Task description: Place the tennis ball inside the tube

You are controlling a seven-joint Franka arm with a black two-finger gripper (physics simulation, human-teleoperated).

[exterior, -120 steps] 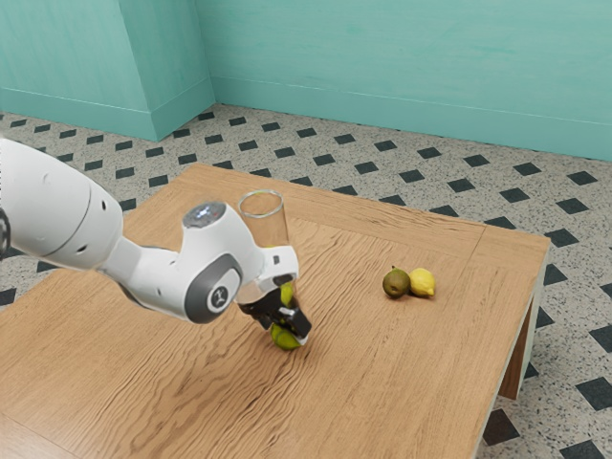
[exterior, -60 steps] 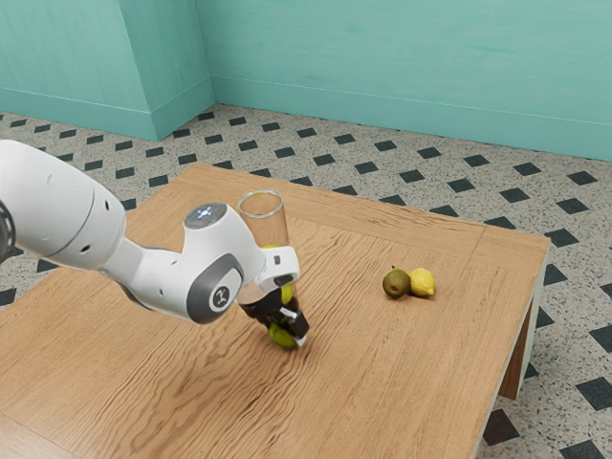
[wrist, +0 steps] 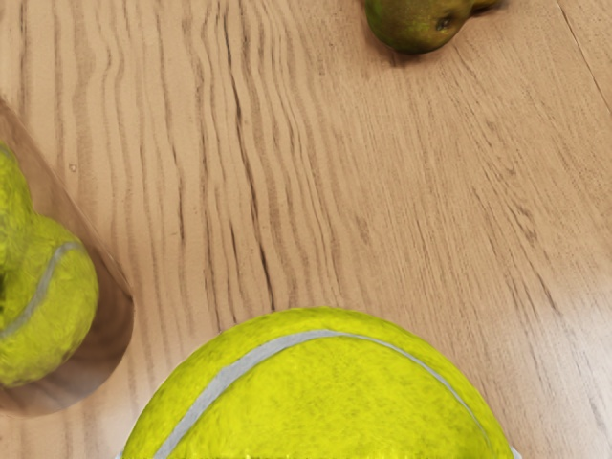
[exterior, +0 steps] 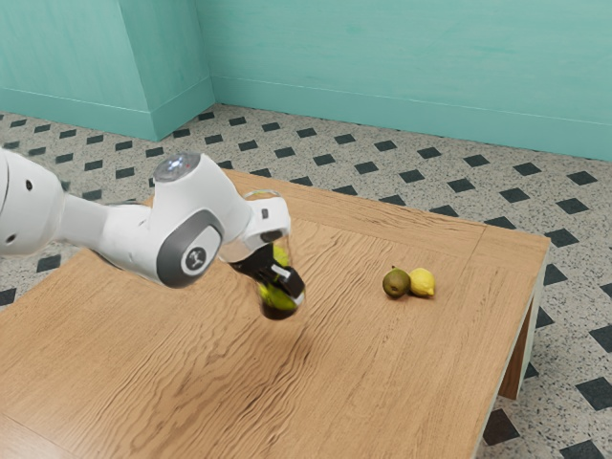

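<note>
the gripper (exterior: 285, 291), spread ball-wide, clasps the tennis ball (wrist: 320, 397) between both fingers.

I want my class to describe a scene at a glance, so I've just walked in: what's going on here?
A robot arm has its gripper shut on a tennis ball, seemingly held above the wooden table. The task is to put it into the clear tube, which stands close by with other tennis balls inside. The held ball is outside the tube. Off to one side sit a lemon and a greenish-brown fruit.
</note>
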